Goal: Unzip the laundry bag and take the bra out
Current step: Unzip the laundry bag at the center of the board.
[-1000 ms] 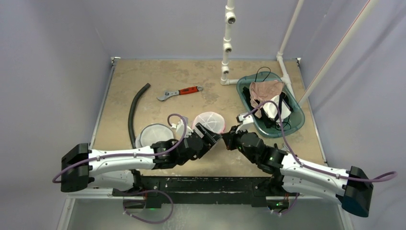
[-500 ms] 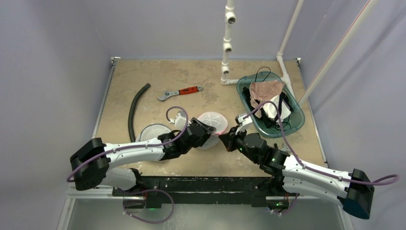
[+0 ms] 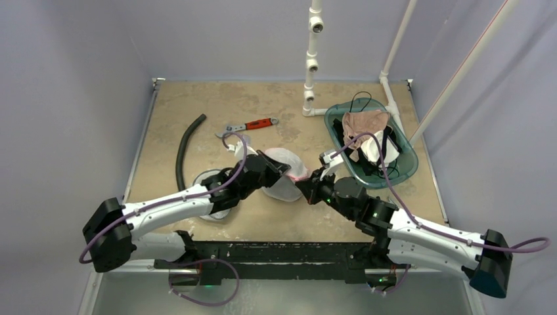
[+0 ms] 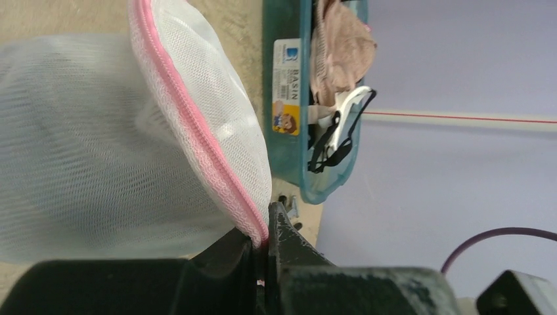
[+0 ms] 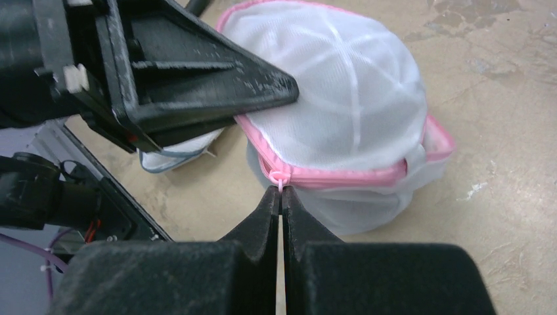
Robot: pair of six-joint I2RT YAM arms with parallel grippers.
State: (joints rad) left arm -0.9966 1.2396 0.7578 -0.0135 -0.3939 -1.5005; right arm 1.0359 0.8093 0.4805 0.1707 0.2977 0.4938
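Stretched long and low from the near left corner toward the middle of the table (image 3: pixel 197 105): the left arm (image 3: pixel 172 202). Pinched tight on the pink zipper edge (image 4: pixel 197 125) of the laundry bag (image 3: pixel 286 189): the left gripper (image 4: pixel 265 230), with white mesh bulging out past its fingertips. Reaching in from the near right corner, bent at the elbow: the right arm (image 3: pixel 420 231). Squeezed shut on the tiny pink zipper pull (image 5: pixel 278 178), low on the bag's near side: the right gripper (image 5: pixel 281 194). Round and puffy, held up off the table between the two grippers, one at each side. Near it on the right, a teal basin (image 3: pixel 401 172) with clothes inside.
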